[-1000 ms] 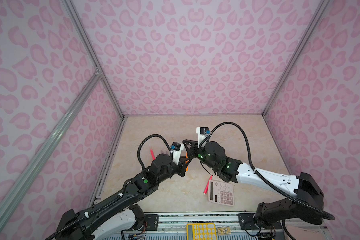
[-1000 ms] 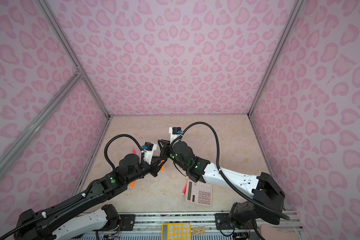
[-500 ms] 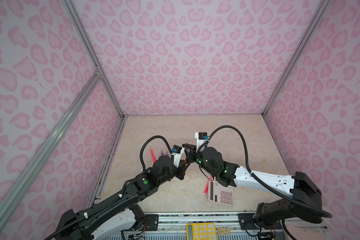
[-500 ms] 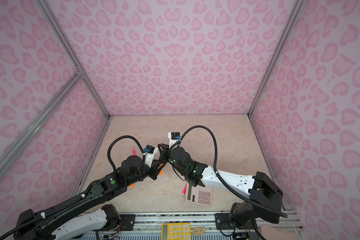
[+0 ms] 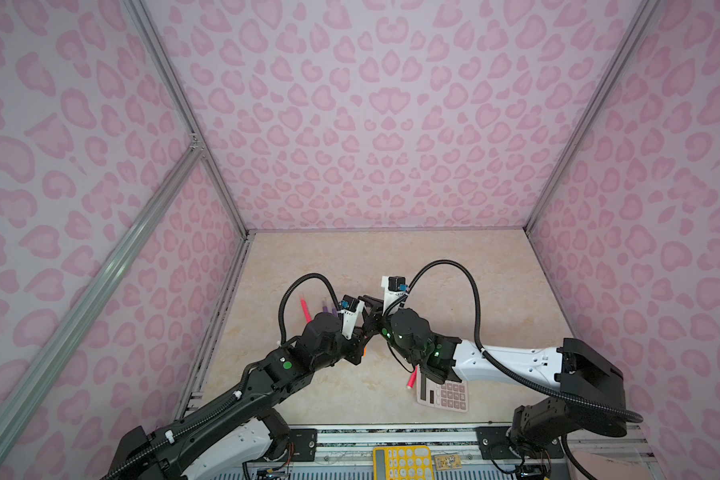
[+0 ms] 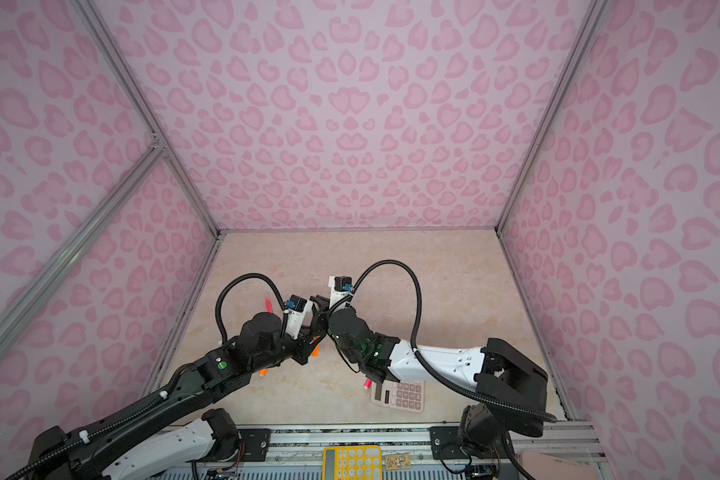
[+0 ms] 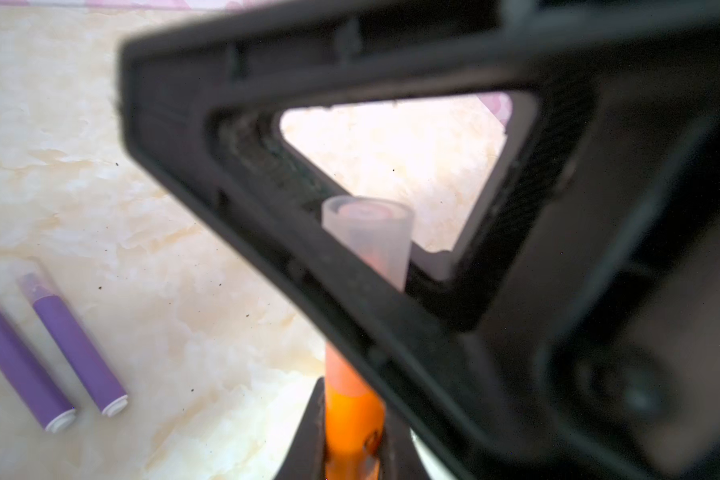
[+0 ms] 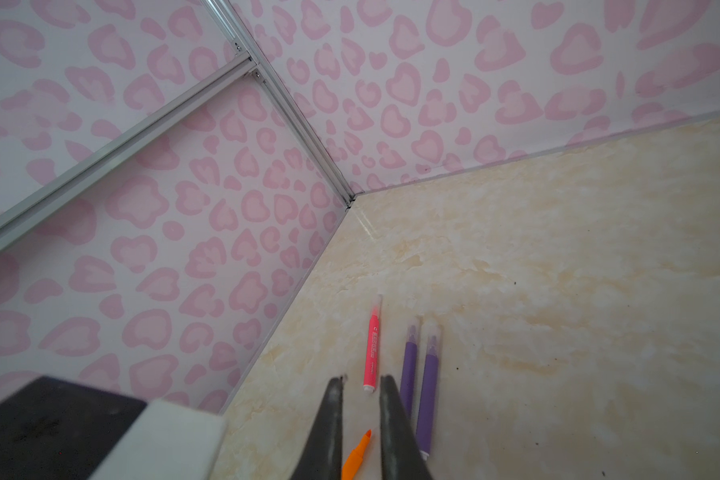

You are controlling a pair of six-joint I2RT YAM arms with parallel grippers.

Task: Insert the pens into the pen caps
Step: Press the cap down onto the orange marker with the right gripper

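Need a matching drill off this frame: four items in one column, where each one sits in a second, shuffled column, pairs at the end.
Items
1. raised orange pen
2. clear cap
3. purple pens
4. yellow calculator

Places
A. by the front rails, off the beige table
B. over the raised orange pen's tip
C. clamped in the left gripper
D. side by side on the table

Pairs: 1-C, 2-B, 3-D, 4-A

Orange pen (image 7: 352, 411) in jaws, clear cap (image 7: 371, 237) at tip, purple pens (image 7: 78, 353)
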